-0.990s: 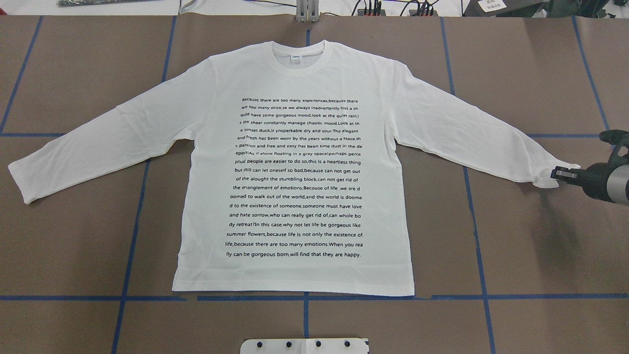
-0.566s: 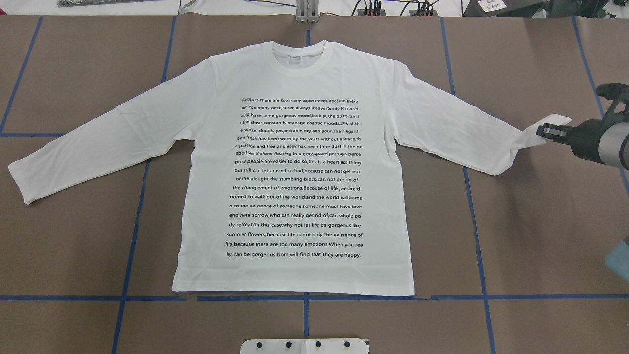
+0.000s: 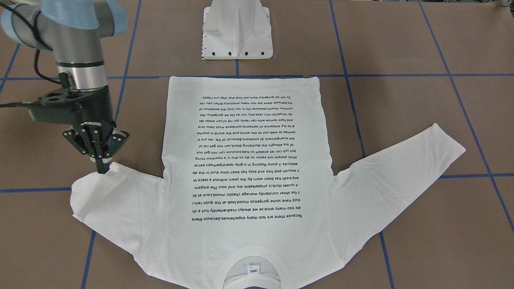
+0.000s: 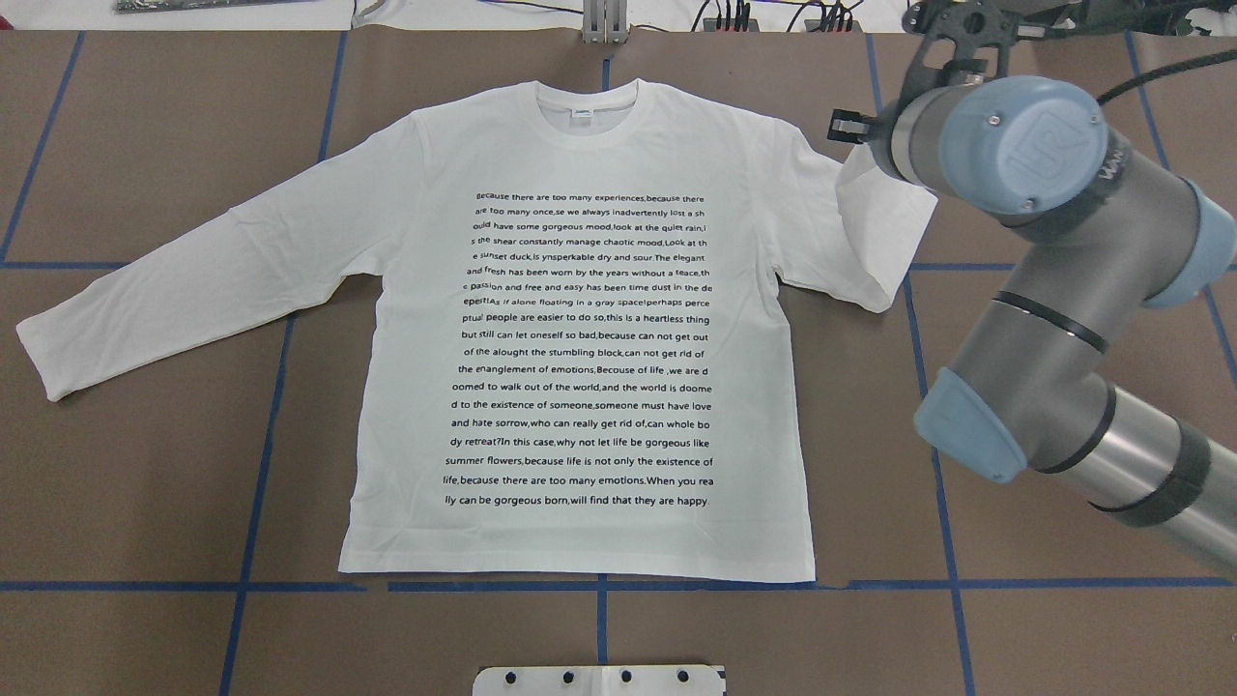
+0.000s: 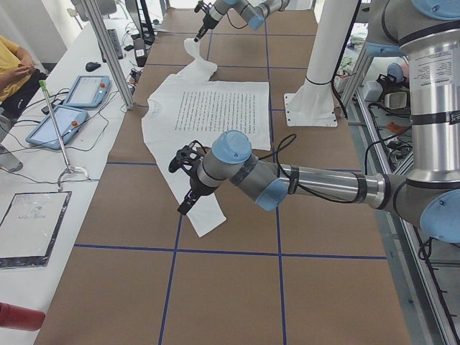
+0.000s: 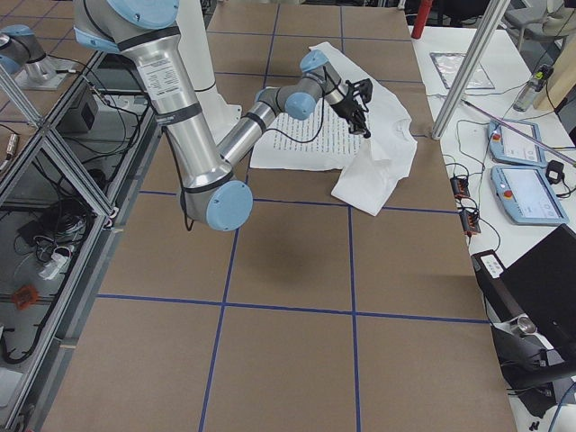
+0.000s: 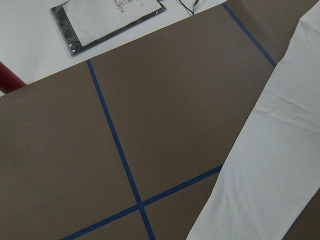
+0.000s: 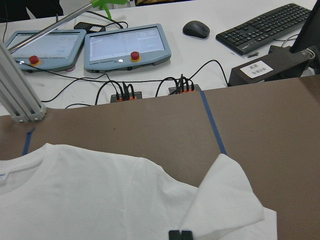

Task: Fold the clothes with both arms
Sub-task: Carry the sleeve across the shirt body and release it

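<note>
At the surface's left end, left hand [image 5: 185, 207] raised beside the left sleeve [image 4: 145, 290], close to the cuff. Seen only from the side, so impossible to tell wide from narrow, but not touching the cloth. Left sleeve stretched out full and flat toward the left edge, unfolded.

Mid-surface, shirt [image 4: 580, 348] spread flat, print side up, collar [image 4: 585, 101] toward the far edge, hem [image 4: 580, 570] toward the robot's edge, just short of the white base [image 4: 599, 680]. Body smooth, no fold in it.

Toward the right edge, right sleeve [image 4: 875, 232] raised off the surface [image 4: 145, 503] and doubled back on itself around the elbow. Cuff pinched in the right hand [image 3: 103, 167], fingers closed narrow on the fabric. Cuff held up just outside the right shoulder, toward the far edge, not yet over the body.

By the look of it, early going: first fold under way, none finished. Left to do, probably: lay the right sleeve across the chest, do likewise with the left one, then bring sides or hem over to make a compact stack. Most of the work ahead.
</note>
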Robot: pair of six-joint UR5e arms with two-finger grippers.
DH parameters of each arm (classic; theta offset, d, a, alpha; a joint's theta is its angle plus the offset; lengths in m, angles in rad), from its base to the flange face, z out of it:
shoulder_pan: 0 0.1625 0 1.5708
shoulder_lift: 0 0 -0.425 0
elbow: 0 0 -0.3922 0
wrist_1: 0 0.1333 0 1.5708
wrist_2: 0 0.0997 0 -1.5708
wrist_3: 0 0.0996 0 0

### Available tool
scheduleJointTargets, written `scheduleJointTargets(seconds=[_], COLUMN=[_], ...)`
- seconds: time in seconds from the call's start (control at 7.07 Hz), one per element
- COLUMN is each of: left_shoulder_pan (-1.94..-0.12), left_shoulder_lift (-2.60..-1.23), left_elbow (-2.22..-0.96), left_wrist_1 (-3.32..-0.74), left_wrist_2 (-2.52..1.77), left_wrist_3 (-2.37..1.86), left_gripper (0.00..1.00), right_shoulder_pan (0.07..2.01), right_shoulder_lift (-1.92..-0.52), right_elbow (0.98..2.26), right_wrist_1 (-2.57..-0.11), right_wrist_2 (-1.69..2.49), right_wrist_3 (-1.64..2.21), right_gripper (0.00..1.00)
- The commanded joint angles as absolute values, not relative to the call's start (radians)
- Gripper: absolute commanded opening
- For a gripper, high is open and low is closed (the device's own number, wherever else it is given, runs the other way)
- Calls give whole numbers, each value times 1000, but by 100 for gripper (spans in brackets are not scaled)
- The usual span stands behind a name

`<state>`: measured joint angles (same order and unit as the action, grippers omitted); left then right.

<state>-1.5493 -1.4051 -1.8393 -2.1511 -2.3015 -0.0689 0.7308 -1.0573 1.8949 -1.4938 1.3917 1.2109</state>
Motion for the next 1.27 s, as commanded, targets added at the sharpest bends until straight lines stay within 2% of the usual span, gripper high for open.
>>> scheduleJointTargets(seconds=[0.0, 0.14, 0.28, 0.42, 0.57, 0.85, 1.13], left_shoulder_pan=[-1549, -1549, -1549, -1549, -1549, -1551, -1554], left_shoulder_lift=[-1405, -1405, -1405, -1404, -1404, -1387, -1359], left_elbow=[-1835, -1835, -1833, -1832, -1824, -1822, -1822], left_wrist_1=[-2151, -2151, -2151, -2151, -2152, -2155, -2164], left_wrist_2=[-2301, -2301, -2301, -2299, -2301, -2301, -2301], left_wrist_3=[-69, -69, -69, -69, -68, -68, -67], left_gripper=[100, 100, 100, 100, 100, 100, 100], right_shoulder_pan=[629, 597, 574, 551, 507, 435, 359], right_shoulder_lift=[-866, -745, -598, -530, -514, -375, -351], right_elbow=[1858, 1750, 1579, 1495, 1459, 1226, 1132], right_wrist_1=[-1577, -1575, -1575, -1575, -1565, -1478, -1462], right_wrist_2=[1280, 1249, 1200, 1174, 1132, 1123, 1091], right_wrist_3=[1221, 1236, 1253, 1258, 1276, 1275, 1275], right_gripper=[0, 0, 0, 0, 0, 0, 0])
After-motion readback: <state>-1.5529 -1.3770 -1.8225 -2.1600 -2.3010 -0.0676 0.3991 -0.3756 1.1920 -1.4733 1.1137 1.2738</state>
